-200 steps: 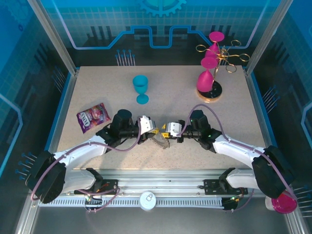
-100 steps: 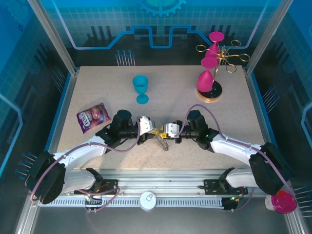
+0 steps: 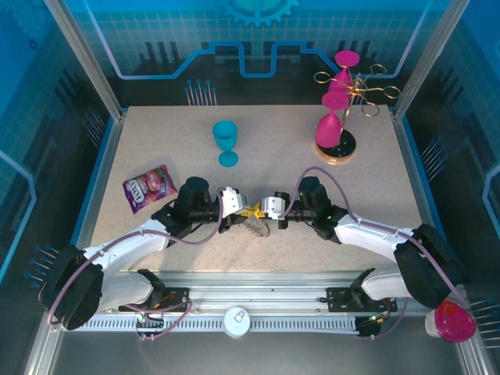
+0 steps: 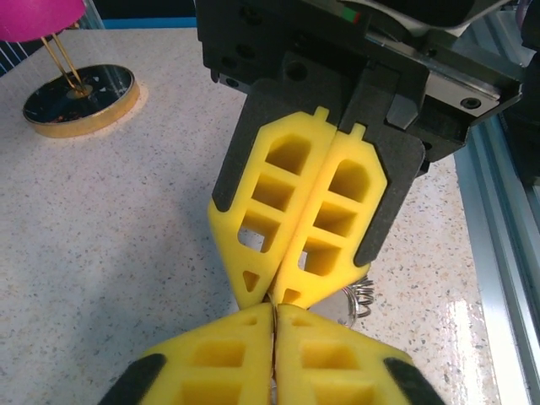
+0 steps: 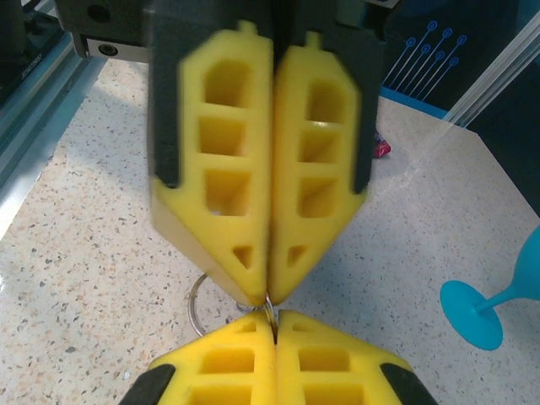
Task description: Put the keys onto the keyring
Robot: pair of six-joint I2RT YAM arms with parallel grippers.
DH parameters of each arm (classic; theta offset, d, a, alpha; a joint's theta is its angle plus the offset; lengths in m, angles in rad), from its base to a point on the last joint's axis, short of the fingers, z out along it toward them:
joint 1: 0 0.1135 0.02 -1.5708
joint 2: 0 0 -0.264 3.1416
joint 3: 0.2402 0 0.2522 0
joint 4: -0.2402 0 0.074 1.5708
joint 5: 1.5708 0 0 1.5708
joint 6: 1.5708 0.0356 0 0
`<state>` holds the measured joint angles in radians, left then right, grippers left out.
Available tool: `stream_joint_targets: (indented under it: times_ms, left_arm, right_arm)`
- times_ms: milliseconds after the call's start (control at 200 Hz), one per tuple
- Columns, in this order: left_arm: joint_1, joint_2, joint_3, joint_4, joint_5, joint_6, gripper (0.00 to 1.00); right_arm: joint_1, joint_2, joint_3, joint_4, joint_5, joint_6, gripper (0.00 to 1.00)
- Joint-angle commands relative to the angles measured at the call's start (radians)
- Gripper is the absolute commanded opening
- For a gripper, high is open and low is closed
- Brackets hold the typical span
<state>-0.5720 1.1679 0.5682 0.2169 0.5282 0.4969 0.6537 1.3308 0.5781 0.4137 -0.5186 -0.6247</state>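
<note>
A purple candy bag is lying near the left edge of the counter, and a blue goblet is standing upright further back. Nearer than the goblet, the left pincer is reaching rightward well above the counter with its yellow fingers pressing together. Its tip is sitting against the wire of the keyring, but I cannot tell whether it is gripping that wire. The keyring is showing just on the near side of the spot where the two tips are meeting. The right pincer is facing the left one tip to tip, its fingers pressing together and pinching a thin stretch of the ring's wire. At the back right, a gold rack is holding pink goblets upside down. Another pink goblet is lying off the counter's near right corner.
</note>
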Motion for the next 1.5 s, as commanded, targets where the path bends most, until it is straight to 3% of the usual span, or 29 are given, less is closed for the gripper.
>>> stream_joint_targets:
  times_ms: [0, 90, 210, 410, 635, 801, 1286, 1496]
  left_arm:
    - [0.004, -0.067, -0.026, 0.06, -0.069, -0.041, 0.42]
    - [0.005, -0.149, -0.075, 0.103, -0.168, -0.063, 0.55]
    - [0.007, -0.256, -0.123, 0.071, -0.302, -0.092, 0.57]
    - [0.006, -0.307, -0.131, -0.068, -0.353, -0.111, 0.5]
    - [0.006, -0.203, -0.086, -0.077, -0.364, -0.107, 0.43]
    - [0.008, -0.142, -0.063, -0.077, -0.457, -0.104, 0.42]
    - [0.008, -0.266, -0.03, -0.289, -0.154, 0.1, 0.47]
    - [0.008, -0.212, -0.04, -0.137, -0.217, 0.065, 0.34]
  right_arm:
    - [0.015, 0.015, 0.007, 0.075, -0.035, 0.026, 0.0]
    - [0.012, 0.019, -0.001, 0.09, -0.033, 0.035, 0.0]
    - [0.006, 0.02, -0.01, 0.12, -0.042, 0.062, 0.0]
    - [-0.002, 0.03, -0.019, 0.165, -0.073, 0.111, 0.0]
    - [-0.002, 0.034, -0.022, 0.181, -0.074, 0.135, 0.0]
    - [0.0, 0.031, -0.024, 0.177, -0.067, 0.137, 0.0]
    - [0.0, 0.03, -0.011, 0.134, -0.04, 0.104, 0.0]
    - [0.0, 0.033, -0.024, 0.173, -0.052, 0.127, 0.0]
